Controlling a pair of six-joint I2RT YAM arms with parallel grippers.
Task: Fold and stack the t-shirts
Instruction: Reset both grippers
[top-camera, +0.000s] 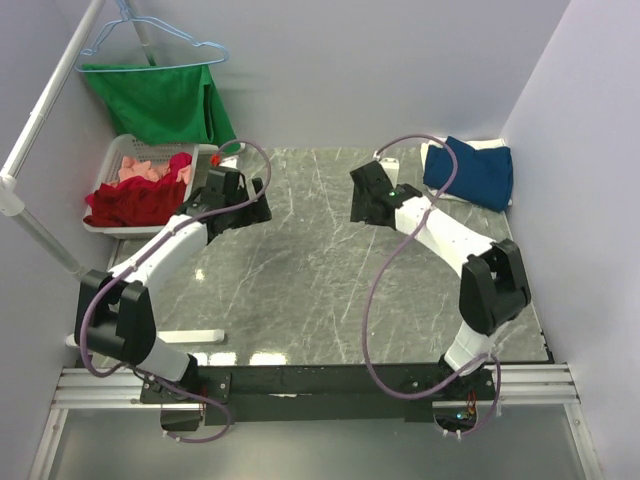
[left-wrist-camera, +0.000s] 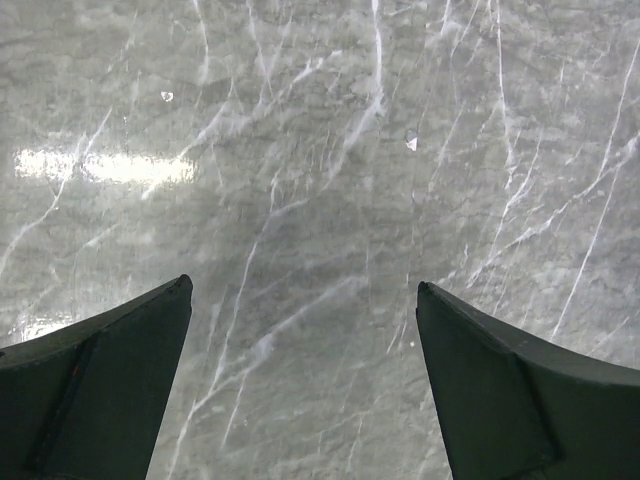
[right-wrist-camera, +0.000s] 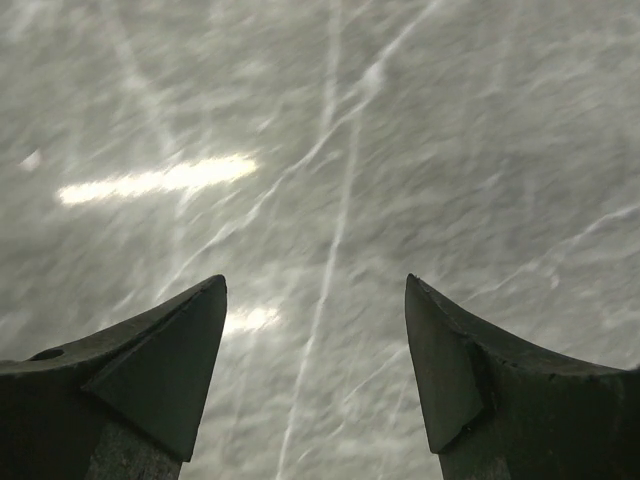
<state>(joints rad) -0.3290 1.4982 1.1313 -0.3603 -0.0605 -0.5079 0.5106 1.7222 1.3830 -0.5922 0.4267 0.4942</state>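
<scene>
A folded navy blue t-shirt (top-camera: 472, 172) lies at the far right corner of the table, on top of a white t-shirt (top-camera: 492, 146) of which only an edge shows. Its chest print is hidden. My left gripper (top-camera: 262, 196) hangs open and empty over the far left of the grey marble table (top-camera: 300, 280). My right gripper (top-camera: 358, 203) hangs open and empty over the far middle, left of the stack. In the left wrist view the gripper (left-wrist-camera: 303, 290) shows only bare marble between its fingers. The right wrist view shows the same for the right gripper (right-wrist-camera: 315, 285).
A white basket (top-camera: 120, 165) with red and pink clothes stands at the far left. A green cloth (top-camera: 160, 100) hangs behind it on a blue hanger. A white rail pole (top-camera: 40, 130) slants along the left side. White walls close in the back and right.
</scene>
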